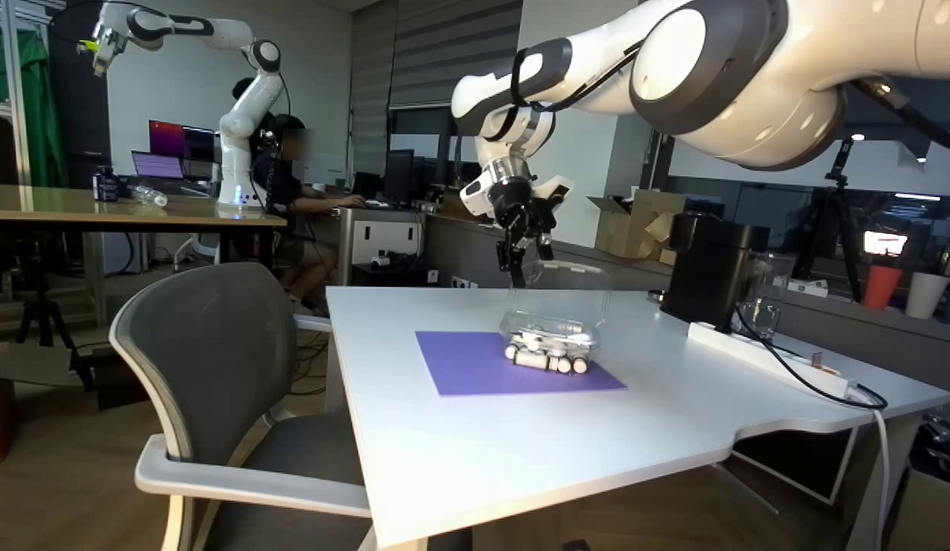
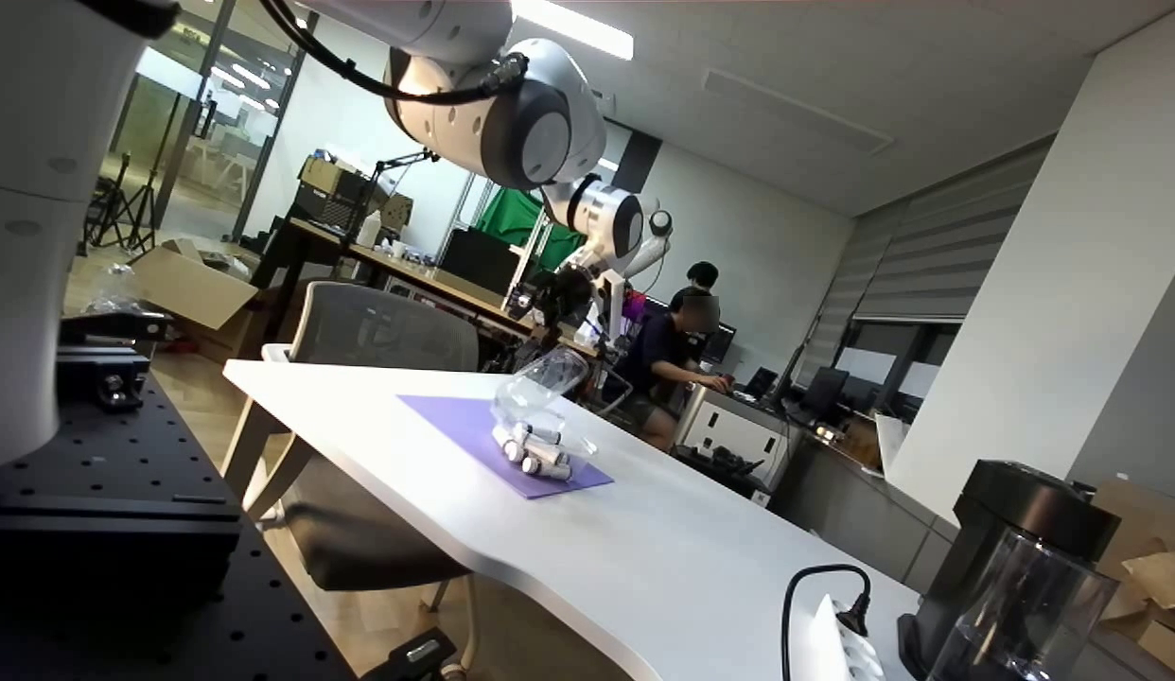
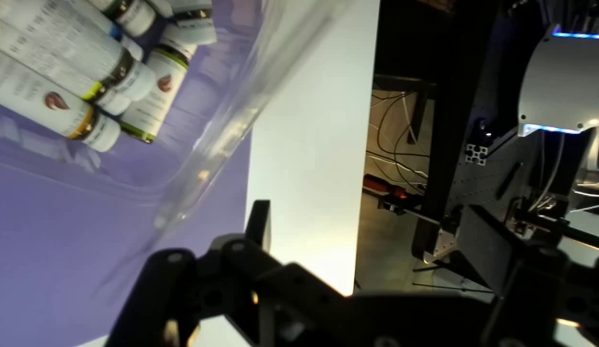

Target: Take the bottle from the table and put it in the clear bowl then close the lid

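The arm [image 1: 672, 55] arches downward, its end effector [image 3: 369, 230] spread wide near the raised lid [image 1: 570, 289].

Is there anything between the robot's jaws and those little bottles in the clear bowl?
Yes, the raised clear lid: in the wrist view it shows between the open jaws and the bottles, and in both exterior views it rises from the bowl. Those bottles already lie inside, so nothing visible separates them from their goal.
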